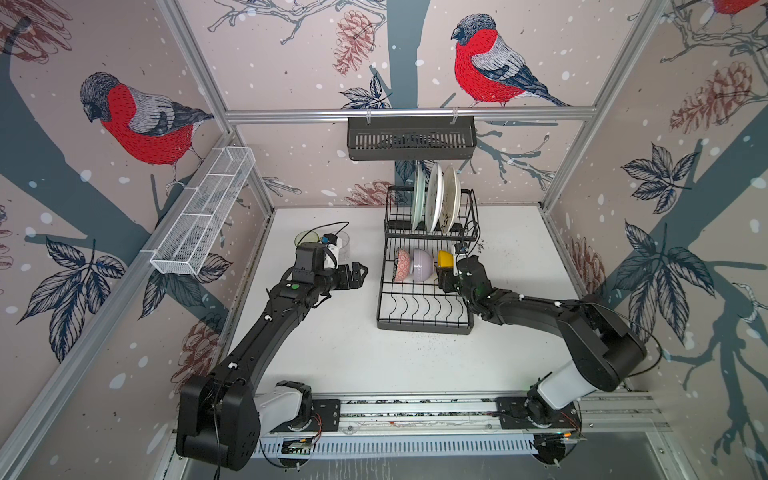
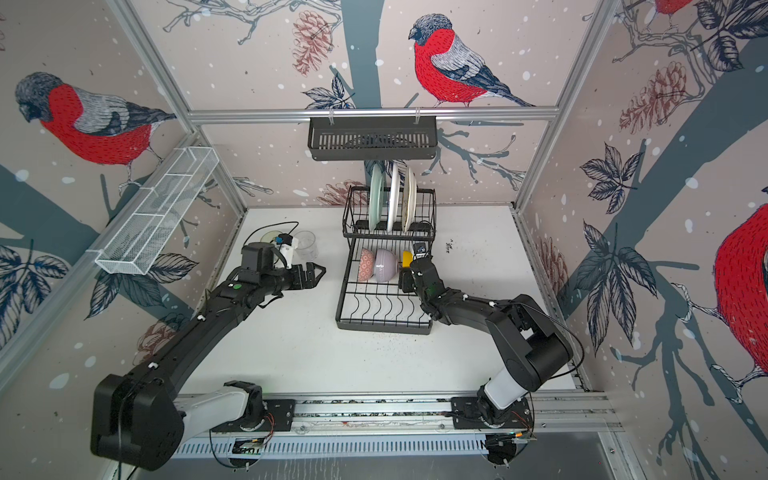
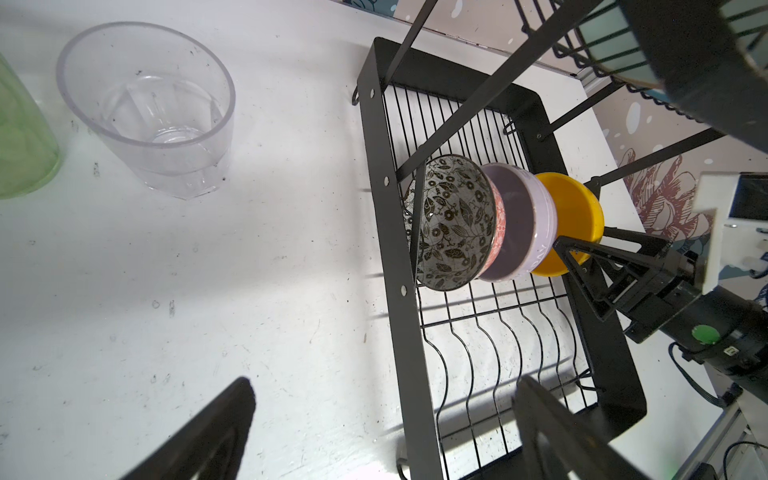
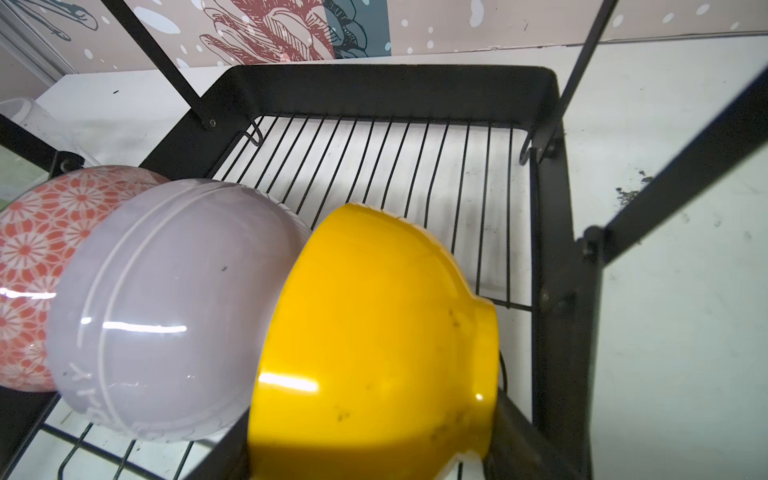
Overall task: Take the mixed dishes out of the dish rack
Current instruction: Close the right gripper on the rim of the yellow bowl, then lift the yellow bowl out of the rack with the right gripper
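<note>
Bowl position: small glossy yellow bowl (image 4: pixel 374 345) lay on its side, rightmost of three on the black wire dish rack's (image 1: pixel 384 303) lower tray.
Nearer arm: right gripper (image 3: pixel 582 245), jaws straddling the bowl's rim; grasp not confirmed.
Left gripper (image 1: pixel 358 274): spread wide, empty, beside the rack's left edge.

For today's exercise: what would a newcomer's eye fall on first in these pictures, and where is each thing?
Three plates stand upright on the raised tier of the black dish rack at mid-table. Below them three bowls lie in a row, and the right gripper grips the yellow bowl. Two glasses stand on the table left of the rack.
</note>
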`<state>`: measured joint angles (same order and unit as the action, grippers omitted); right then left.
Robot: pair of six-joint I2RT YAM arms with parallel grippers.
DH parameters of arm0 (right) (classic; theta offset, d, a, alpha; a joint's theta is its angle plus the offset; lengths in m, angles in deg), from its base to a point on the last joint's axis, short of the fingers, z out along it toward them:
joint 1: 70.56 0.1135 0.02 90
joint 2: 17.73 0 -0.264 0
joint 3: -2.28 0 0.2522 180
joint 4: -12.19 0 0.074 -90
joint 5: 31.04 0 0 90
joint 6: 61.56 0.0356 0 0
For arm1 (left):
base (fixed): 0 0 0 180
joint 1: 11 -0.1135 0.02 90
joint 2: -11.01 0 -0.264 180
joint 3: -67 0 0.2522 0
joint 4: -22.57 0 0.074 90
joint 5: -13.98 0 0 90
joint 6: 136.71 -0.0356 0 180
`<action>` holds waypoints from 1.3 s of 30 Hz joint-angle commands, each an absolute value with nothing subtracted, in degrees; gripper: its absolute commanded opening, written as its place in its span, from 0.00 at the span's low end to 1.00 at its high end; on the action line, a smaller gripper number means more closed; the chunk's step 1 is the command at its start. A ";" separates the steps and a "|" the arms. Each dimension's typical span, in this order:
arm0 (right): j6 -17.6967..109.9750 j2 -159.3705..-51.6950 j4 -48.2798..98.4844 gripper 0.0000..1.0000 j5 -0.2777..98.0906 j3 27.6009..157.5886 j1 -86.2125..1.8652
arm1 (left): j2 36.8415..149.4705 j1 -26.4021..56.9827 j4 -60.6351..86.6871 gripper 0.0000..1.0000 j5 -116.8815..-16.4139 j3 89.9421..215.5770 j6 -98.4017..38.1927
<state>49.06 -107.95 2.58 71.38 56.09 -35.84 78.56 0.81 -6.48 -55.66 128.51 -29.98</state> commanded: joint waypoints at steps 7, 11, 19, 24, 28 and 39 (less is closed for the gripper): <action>49.65 -106.61 2.35 0.59 72.39 55.51 -35.40 | 78.00 0.69 -4.86 0.97 -54.31 128.91 -29.43; 50.29 -105.90 2.16 0.59 71.70 54.85 -35.40 | 77.97 0.61 -4.85 0.97 -54.22 128.90 -29.40; 51.62 -103.40 2.15 0.59 71.43 52.81 -35.40 | 78.02 0.60 -4.69 0.97 -53.62 128.92 -29.31; 52.14 -102.22 2.98 0.58 71.44 52.00 -35.40 | 78.07 0.46 -4.64 0.97 -53.44 128.83 -29.26; 52.95 -100.85 3.40 0.58 70.68 51.38 -35.41 | 78.09 0.43 -4.54 0.97 -53.26 128.90 -29.29; 55.67 -95.45 4.69 0.58 67.73 49.40 -35.42 | 78.04 0.41 -4.29 0.97 -52.49 128.80 -29.06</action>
<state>54.09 -96.45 5.13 69.26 49.56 -35.47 78.19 0.57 -6.46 -53.56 128.53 -29.19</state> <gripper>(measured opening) 0.684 0.973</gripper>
